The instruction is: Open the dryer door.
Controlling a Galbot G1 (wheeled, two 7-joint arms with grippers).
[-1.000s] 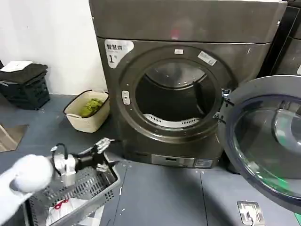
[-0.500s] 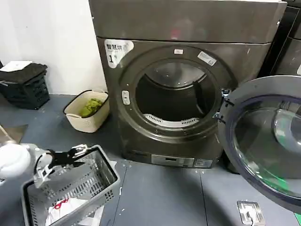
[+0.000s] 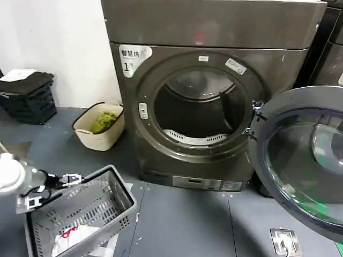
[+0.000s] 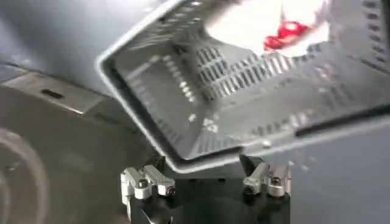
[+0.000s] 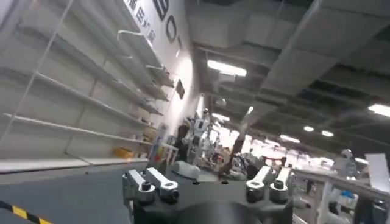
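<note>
The dark grey-bronze dryer (image 3: 214, 27) carries a white "1" sticker (image 3: 131, 58), and its drum opening (image 3: 198, 115) is uncovered. The dryer door (image 3: 300, 160), chrome-ringed with dark glass, stands swung wide open to the right on its hinge (image 3: 254, 115). My left gripper (image 3: 72, 178) hovers low at the far left, over the rim of a grey basket (image 3: 80, 214), well away from the door. In the left wrist view this gripper (image 4: 207, 176) is open and empty above the basket (image 4: 244, 79). My right gripper (image 5: 210, 182) is open, empty, and faces the room.
The grey basket holds a white cloth with red marks (image 3: 72, 238). A beige basket of green items (image 3: 99, 126) sits left of the dryer, with black crates (image 3: 29, 99) farther left. Another machine (image 3: 329, 53) stands at the right. A metal plate (image 3: 284, 241) lies on the floor.
My left arm has drawn back to the left and lower, away from the dryer's front to the basket's left rim. The door has stayed open.
</note>
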